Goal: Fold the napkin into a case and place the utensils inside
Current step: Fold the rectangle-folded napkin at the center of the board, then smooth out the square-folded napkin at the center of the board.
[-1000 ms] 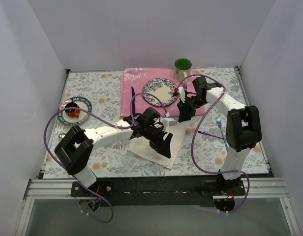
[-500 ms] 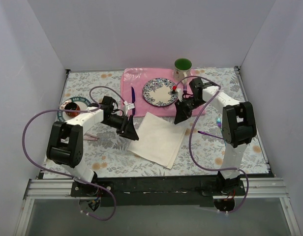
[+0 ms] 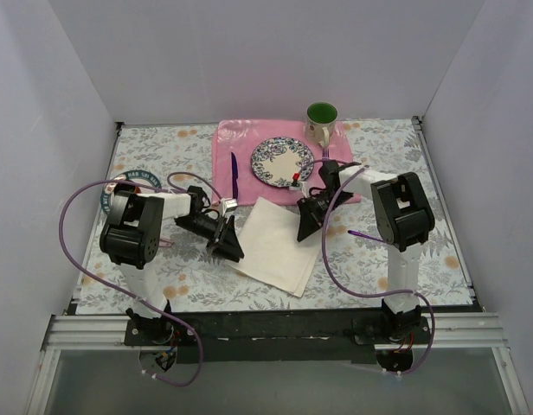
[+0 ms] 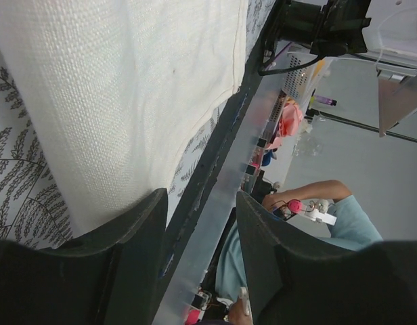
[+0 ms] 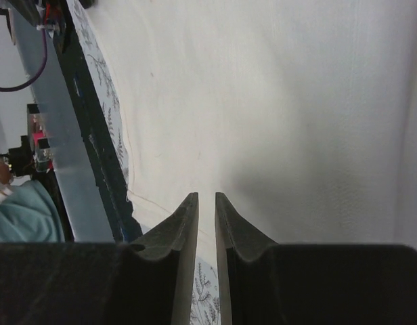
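**Q:** Entry check. Where is the napkin?
**A:** The napkin lies spread flat on the floral table. One corner points toward my bases, and the far corner reaches the near edge of the pink placemat. There is no pocket shape in it yet.

**Q:** Left pincer?
**A:** My left pincer sits low at the napkin's left edge. In the left wrist view its fingers stand parted with nothing between them. The cloth's edge runs just beside one finger. Through the gap I see the table's front rail and part of a person beyond.

**Q:** Right pincer?
**A:** My right pincer is down at the napkin's right edge, across from the left one. In the right wrist view the fingers are nearly together, with only a thin slit left. Cloth fills the view beyond them. I cannot tell whether the tips nip the cloth.

**Q:** Utensils?
**A:** One slim purple utensil lies on the table to the right of my right pincer, apart from the napkin. It is too small to say which piece it is.

**Q:** Rest of the setting?
**A:** A patterned plate sits on the placemat. A dark purple knife lies just to its left. A green mug stands at the placemat's far right corner.
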Tool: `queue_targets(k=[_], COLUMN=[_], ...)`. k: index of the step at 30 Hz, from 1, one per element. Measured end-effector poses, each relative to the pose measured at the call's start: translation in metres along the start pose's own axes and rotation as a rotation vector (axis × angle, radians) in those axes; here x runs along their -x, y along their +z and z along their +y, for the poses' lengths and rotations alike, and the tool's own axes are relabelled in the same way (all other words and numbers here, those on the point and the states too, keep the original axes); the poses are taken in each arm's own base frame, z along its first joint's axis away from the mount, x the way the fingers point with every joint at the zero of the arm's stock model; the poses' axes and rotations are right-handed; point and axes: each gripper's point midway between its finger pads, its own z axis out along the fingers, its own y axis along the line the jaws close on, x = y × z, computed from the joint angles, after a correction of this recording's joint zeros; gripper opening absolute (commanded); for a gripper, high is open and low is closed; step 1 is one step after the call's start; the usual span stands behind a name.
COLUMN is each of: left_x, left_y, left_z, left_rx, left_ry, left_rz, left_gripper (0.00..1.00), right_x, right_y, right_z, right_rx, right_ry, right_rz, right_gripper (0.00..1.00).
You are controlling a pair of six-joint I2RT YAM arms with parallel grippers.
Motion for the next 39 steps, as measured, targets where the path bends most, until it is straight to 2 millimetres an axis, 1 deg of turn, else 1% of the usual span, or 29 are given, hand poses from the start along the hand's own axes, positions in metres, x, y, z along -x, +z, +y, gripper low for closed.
queue_targets(k=[3, 8, 12, 13, 15, 17, 18, 20, 23, 25, 27, 29, 31, 34, 37, 39], left_x=[0.002, 0.006, 0.007, 0.007, 0.007, 0.009, 0.010, 0.013, 0.013, 0.005, -0.005, -0.011, -0.014, -0.018, -0.019, -0.014], left_y=[-0.001, -0.002, -0.004, -0.005, -0.004, -0.003, -0.002, 0.002, 0.023, 0.050, 0.076, 0.100, 0.122, 0.149, 0.171, 0.178], left_z=[-0.001, -0.002, -0.003, -0.004, -0.004, -0.005, -0.010, -0.024, -0.061, -0.087, -0.097, -0.092, -0.079, -0.063, -0.055, -0.052], left_rx=[0.002, 0.006, 0.024, 0.025, 0.038, 0.096, 0.118, 0.202, 0.278, 0.304, 0.317, 0.363, 0.443, 0.565, 0.648, 0.691], left_ry=[0.007, 0.032, 0.055, 0.059, 0.083, 0.154, 0.199, 0.357, 0.619, 0.769, 0.820, 0.820, 0.812, 0.816, 0.843, 0.850], left_rz=[-0.002, -0.008, -0.015, -0.016, -0.014, -0.021, -0.025, -0.046, -0.062, -0.057, -0.033, -0.013, -0.003, -0.001, -0.012, -0.033], left_gripper=[0.47, 0.50, 0.49, 0.50, 0.52, 0.55, 0.55, 0.57, 0.58, 0.57, 0.53, 0.53, 0.53, 0.51, 0.49, 0.49], right_x=[-0.018, -0.043, -0.057, -0.060, -0.062, -0.060, -0.056, -0.043, -0.024, -0.013, -0.010, -0.010, -0.012, -0.015, -0.018, -0.020], right_y=[0.007, 0.014, 0.019, 0.020, 0.020, 0.019, 0.017, 0.008, -0.012, -0.029, -0.042, -0.049, -0.055, -0.061, -0.066, -0.067], right_z=[-0.003, 0.000, 0.008, 0.011, 0.017, 0.024, 0.029, 0.039, 0.047, 0.045, 0.034, 0.020, 0.004, -0.016, -0.029, -0.036], right_rx=[0.014, 0.035, 0.064, 0.071, 0.084, 0.105, 0.121, 0.139, 0.125, 0.075, -0.007, -0.083, -0.166, -0.276, -0.353, -0.387], right_ry=[0.054, 0.105, 0.134, 0.135, 0.138, 0.132, 0.129, 0.108, 0.079, 0.074, 0.089, 0.116, 0.150, 0.175, 0.176, 0.176], right_rz=[0.030, 0.072, 0.100, 0.105, 0.110, 0.100, 0.085, 0.041, -0.044, -0.098, -0.117, -0.124, -0.119, -0.107, -0.093, -0.082], right_gripper=[0.24, 0.24, 0.25, 0.25, 0.26, 0.26, 0.26, 0.27, 0.27, 0.29, 0.31, 0.31, 0.32, 0.32, 0.32, 0.32])
